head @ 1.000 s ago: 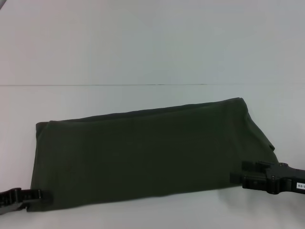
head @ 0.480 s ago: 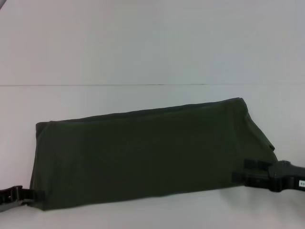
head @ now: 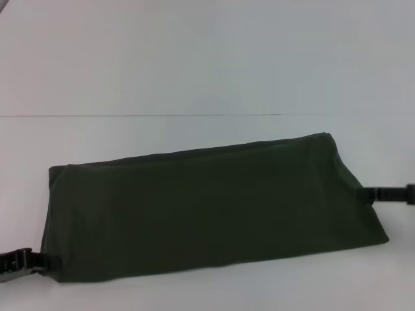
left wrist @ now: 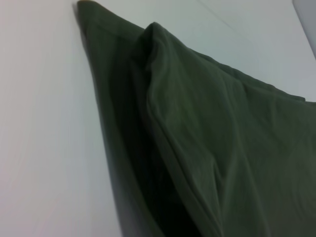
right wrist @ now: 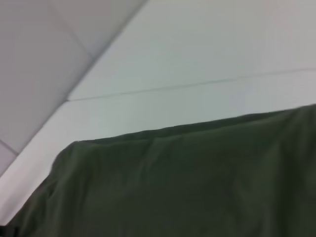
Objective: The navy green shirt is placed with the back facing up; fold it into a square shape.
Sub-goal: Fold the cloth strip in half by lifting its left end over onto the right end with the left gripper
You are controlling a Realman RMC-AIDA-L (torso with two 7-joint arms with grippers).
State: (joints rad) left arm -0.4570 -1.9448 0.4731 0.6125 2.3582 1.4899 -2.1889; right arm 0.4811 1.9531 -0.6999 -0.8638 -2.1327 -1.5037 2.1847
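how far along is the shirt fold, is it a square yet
Partly done. The navy green shirt already lies folded into a long band across the white table, with stacked layers showing at its end in the left wrist view. In hand: the left hand sits at the band's near left corner and the right hand at its right end. Left to do: fold the band across its length, since it is much wider than deep.

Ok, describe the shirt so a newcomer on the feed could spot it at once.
Look at the white table filling the head view; across its near half lies the shirt, a long dark olive-green slab of folded cloth. The left gripper sits at its near-left corner, the right gripper at its right end. It is the only cloth there, plain and unprinted.
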